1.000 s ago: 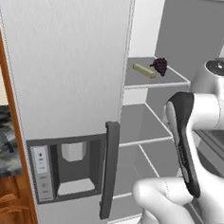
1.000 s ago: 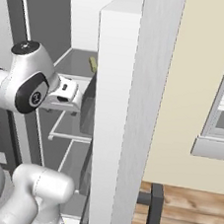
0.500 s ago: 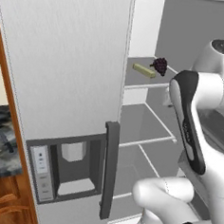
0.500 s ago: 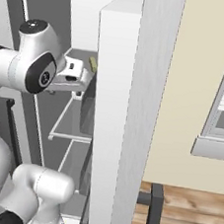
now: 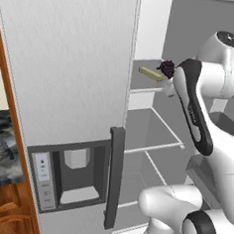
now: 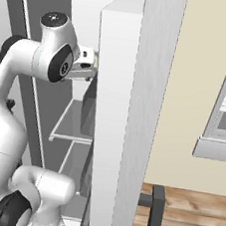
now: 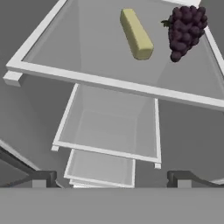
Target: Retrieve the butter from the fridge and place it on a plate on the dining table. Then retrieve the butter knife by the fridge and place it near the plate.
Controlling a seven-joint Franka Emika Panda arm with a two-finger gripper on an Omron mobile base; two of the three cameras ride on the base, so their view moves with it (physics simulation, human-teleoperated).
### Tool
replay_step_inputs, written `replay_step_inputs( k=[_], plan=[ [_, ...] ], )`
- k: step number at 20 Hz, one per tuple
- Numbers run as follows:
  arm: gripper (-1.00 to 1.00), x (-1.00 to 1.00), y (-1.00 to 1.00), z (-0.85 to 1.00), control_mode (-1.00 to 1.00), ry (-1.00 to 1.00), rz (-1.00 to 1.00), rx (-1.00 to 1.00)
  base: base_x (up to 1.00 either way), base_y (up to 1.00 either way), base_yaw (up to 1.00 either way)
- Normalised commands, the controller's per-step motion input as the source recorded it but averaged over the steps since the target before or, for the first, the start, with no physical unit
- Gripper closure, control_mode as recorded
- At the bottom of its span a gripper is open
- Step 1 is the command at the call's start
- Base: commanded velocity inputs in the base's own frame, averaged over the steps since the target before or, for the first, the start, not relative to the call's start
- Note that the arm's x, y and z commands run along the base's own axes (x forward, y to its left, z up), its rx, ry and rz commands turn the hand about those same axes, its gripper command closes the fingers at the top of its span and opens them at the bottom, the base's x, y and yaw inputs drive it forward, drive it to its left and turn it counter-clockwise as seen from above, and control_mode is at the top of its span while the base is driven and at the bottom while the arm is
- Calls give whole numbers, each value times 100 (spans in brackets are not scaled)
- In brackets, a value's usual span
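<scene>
The butter (image 7: 136,34) lies flat on an upper glass shelf (image 7: 87,52) inside the open fridge (image 5: 68,60), a small pale yellow-olive stick with its long axis running roughly front to back on the shelf. It looks light and easy to lift, but likely soft enough to dent under a hard squeeze and perhaps a little slick, so a gentle pinch seems wise. The best hold is probably across its narrow width near the middle, jaws on the two long sides. Just beside it, apart but close, sits a bunch of dark grapes (image 7: 186,30), which a wide approach could nudge. Below are two more shelves, bare. The gripper (image 7: 111,179) hangs in front of the shelf edge, short of the butter, its fingers spread wide with nothing between them. In the left base view the arm (image 5: 194,110) reaches into the compartment beside the closed door with the dispenser panel (image 5: 70,172).
</scene>
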Motion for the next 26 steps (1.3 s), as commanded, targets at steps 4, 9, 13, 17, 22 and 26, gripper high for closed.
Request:
replay_step_inputs(
  k=[4,9,13,17,22,26],
  plan=[
    [-100,58,1,31,-100,0,5,0,0,0,0],
    [-100,61,0,29,-100,-1,3,0,0,0,0],
    [-100,87,0,0,-100,-2,5,0,0,0,0],
    [-100,81,0,-4,-100,-2,3,0,0,0,0],
    [-100,68,2,0,-100,0,1,0,0,0,0],
    [-100,57,2,-1,-100,2,4,0,0,0,0]
  ],
)
